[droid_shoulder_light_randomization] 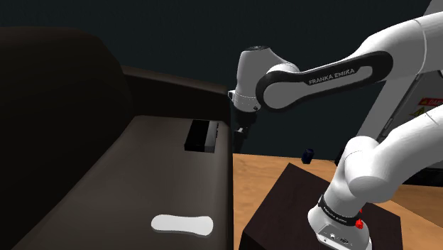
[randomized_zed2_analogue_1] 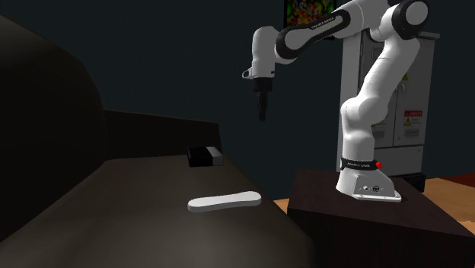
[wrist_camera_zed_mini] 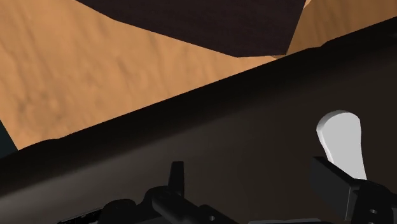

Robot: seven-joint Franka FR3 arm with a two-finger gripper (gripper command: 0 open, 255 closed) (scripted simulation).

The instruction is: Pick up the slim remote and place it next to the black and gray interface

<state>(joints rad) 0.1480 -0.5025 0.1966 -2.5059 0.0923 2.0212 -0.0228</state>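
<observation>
In the shoulder view my tool (droid_shoulder_light_randomization: pixel 241 133) hangs in the air beside the black and gray interface (droid_shoulder_light_randomization: pixel 205 136), on the side where the sofa seat (droid_shoulder_light_randomization: pixel 142 170) ends. The interface sits on the seat close to the far armrest. The slim remote (droid_shoulder_light_randomization: pixel 182 224), drawn plain white, lies flat on the same seat, well apart from the interface and farther from the far armrest than it is. Nothing is in my grasp.

In the second exterior view my tool (randomized_zed2_analogue_1: pixel 263 111) is well above the interface (randomized_zed2_analogue_1: pixel 205 157) and off to its side, pointing straight down. The remote (randomized_zed2_analogue_1: pixel 224 201) lies in front of the interface, near but not touching it, with bare seat between the two.

In the wrist view my tool (wrist_camera_zed_mini: pixel 253 179) has its two fingers standing apart with nothing between them, so it is open and empty. The remote (wrist_camera_zed_mini: pixel 343 143) shows beyond one finger, off my centre line, on the dark seat, with the wooden floor (wrist_camera_zed_mini: pixel 95 63) past the seat's edge.

As I judge it, no step of the task is finished. I have yet to get over the remote, come down, close on it across its narrow width, lift it, and set it down just beside the interface.
</observation>
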